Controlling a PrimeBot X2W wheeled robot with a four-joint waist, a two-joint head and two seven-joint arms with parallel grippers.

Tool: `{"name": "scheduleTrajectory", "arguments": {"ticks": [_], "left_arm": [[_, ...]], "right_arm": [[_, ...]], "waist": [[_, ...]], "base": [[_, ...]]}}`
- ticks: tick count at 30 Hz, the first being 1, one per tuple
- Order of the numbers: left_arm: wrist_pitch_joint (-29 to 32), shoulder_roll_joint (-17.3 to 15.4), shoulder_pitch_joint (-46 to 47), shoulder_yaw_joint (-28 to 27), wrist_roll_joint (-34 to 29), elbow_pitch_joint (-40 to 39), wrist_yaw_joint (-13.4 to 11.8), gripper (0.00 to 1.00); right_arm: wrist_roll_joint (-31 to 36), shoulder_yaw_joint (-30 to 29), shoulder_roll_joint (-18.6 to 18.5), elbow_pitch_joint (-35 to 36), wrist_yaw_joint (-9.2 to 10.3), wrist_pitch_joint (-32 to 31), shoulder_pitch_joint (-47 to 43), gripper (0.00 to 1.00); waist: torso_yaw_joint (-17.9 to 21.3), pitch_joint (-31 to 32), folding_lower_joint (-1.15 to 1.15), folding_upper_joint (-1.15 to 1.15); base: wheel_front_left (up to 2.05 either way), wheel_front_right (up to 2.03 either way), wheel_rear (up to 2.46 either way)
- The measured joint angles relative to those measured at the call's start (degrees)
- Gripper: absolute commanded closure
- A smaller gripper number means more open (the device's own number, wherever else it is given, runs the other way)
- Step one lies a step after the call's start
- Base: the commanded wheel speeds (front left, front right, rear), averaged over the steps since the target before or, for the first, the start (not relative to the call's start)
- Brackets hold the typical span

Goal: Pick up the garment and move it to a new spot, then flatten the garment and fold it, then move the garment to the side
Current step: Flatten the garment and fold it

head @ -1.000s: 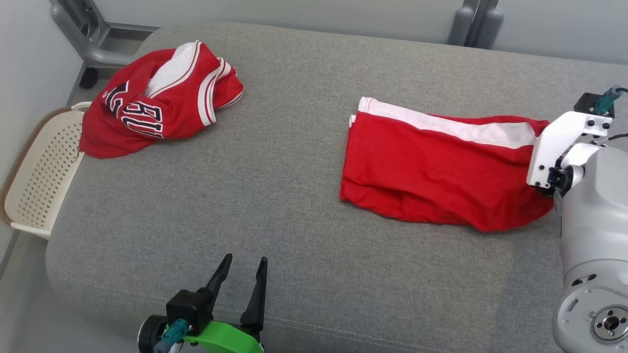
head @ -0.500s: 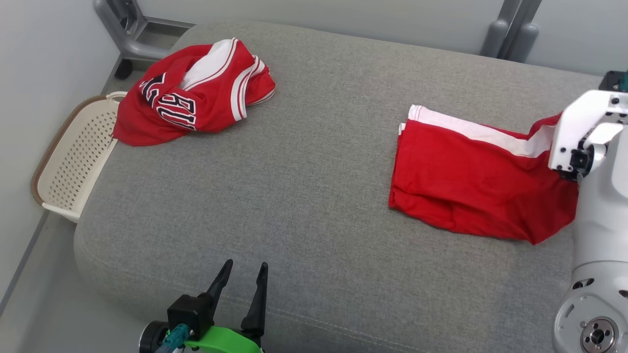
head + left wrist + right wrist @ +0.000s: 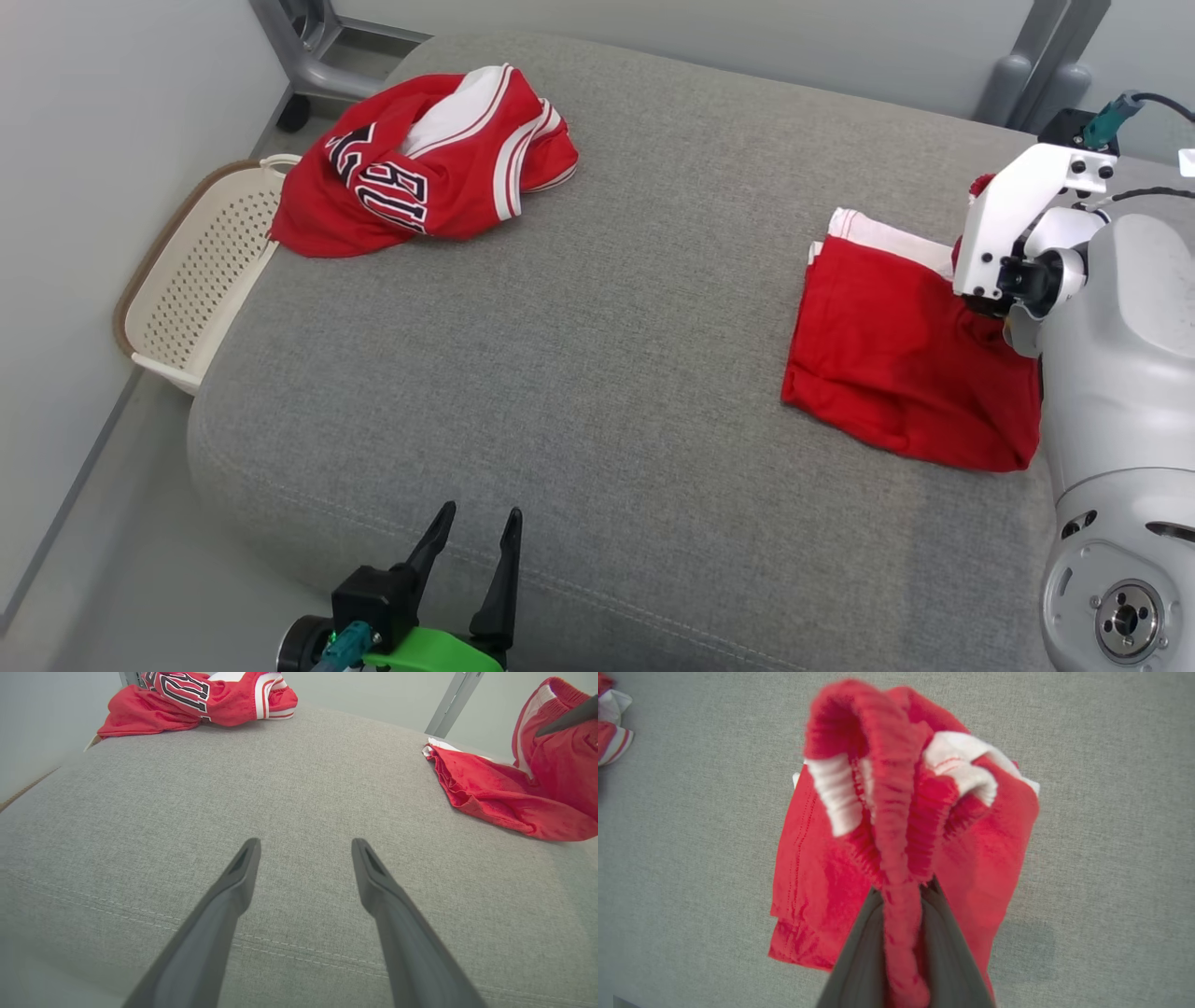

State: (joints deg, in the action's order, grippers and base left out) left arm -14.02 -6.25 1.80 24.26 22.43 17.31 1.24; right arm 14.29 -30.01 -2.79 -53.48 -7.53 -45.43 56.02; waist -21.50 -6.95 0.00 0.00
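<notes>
Waistband (image 3: 896, 812) of red shorts (image 3: 887, 373) pinched by downward-pointing right end effector (image 3: 903, 889); left end effector (image 3: 306, 842) spread

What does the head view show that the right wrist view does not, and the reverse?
Head view, not right wrist: the cream basket beside the grey cushion, and the open left tool. Right wrist, not head: the ribbed waistband pinched in the shut right tool. Both: the red shorts, raised at one end, the grey cushion, and the crumpled jersey.
</notes>
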Motion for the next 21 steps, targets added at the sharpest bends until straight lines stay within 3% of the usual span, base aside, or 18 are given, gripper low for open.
{"name": "scheduleTrajectory", "arguments": {"ticks": [21], "left_arm": [[-0.2,1.0,-0.1,2.9,0.3,1.1,0.5,0.0]], "right_arm": [[9.8,-6.7,0.0,-7.1,0.0,8.4,1.4,1.0]], "waist": [[-6.9,-1.8,0.0,0.0]], "base": [[0.0,0.0,0.0]]}}
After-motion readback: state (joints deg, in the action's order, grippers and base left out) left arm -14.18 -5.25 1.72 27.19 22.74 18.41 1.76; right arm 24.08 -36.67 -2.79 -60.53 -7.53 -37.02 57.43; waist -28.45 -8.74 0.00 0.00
